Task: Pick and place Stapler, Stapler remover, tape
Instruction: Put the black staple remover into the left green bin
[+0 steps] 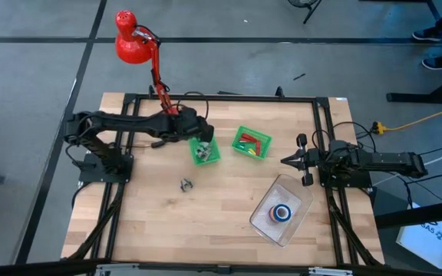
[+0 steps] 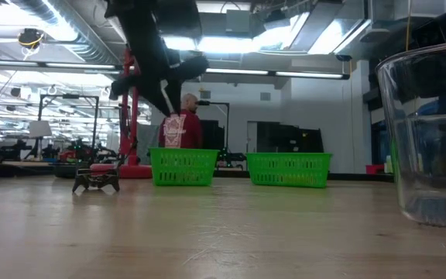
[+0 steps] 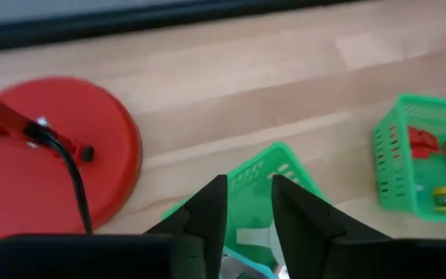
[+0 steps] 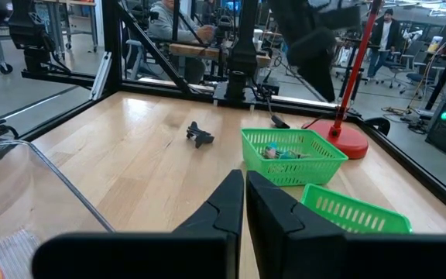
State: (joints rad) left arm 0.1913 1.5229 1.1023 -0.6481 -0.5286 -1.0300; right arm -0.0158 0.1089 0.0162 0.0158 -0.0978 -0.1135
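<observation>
My left gripper (image 1: 204,138) (image 3: 248,211) hangs open above the left green basket (image 1: 205,151) (image 3: 258,182), clear of its rim in the low view (image 2: 169,105). Grey and teal pieces lie in that basket. The staple remover, a small dark clawed thing (image 1: 186,184) (image 2: 96,180) (image 4: 200,136), rests on the table near that basket. Tape rolls, blue and yellow (image 1: 282,212), lie in the clear container (image 1: 271,226) (image 2: 432,139). My right gripper (image 1: 286,161) (image 4: 244,203) waits shut at the table's right side. I cannot single out a stapler.
A second green basket (image 1: 252,143) (image 3: 420,167) (image 2: 289,169) holds red and yellow pieces. A red desk lamp stands at the far edge, its base (image 3: 49,163) (image 4: 348,139) beside the left basket and its head (image 1: 131,38) beyond the table. Bare wood lies near-left.
</observation>
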